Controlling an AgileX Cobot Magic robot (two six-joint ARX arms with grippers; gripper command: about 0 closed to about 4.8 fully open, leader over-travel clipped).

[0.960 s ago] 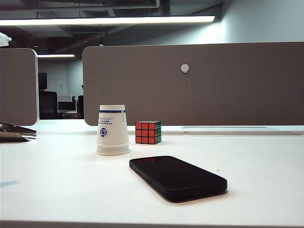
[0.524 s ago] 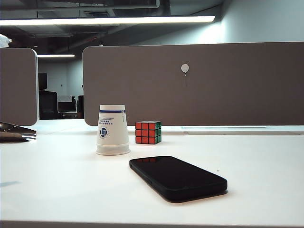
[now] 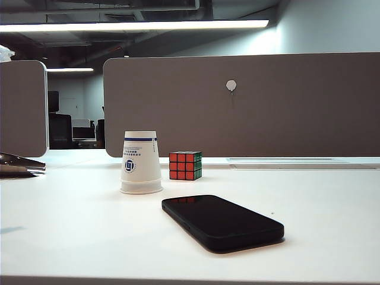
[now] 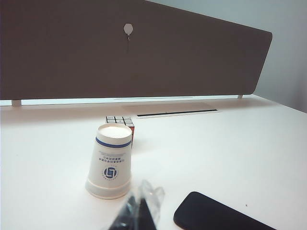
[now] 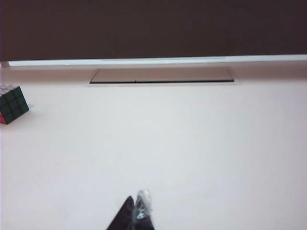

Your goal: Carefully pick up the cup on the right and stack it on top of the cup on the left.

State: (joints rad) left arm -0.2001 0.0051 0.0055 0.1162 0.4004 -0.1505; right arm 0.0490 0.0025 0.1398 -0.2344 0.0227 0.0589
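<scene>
Jaws, left: left gripper [image 4: 139,211] is held level well above the table, back from the paper cup [image 4: 110,160], tips pressed together on nothing.
Jaws, right: right gripper [image 5: 135,214] closed and empty over bare table [image 5: 192,153], well apart from everything.
Cup: only 1 white paper cup [image 3: 141,162] shows, upside down, rim on the table, toward the left side, about midway back; whether it is 1 cup or 2 already nested cannot be told.
Neighbours: Rubik's cube [image 3: 185,165] just behind and to the right of the cup; black phone [image 3: 222,222] lying flat nearer the front edge.
Handling: thin paper, likely very light, easily crushed or tipped, its waxed wall a little slippery.
Hold: best taken across the tapered wall about halfway up, with a gentle squeeze and a straight lift.
</scene>
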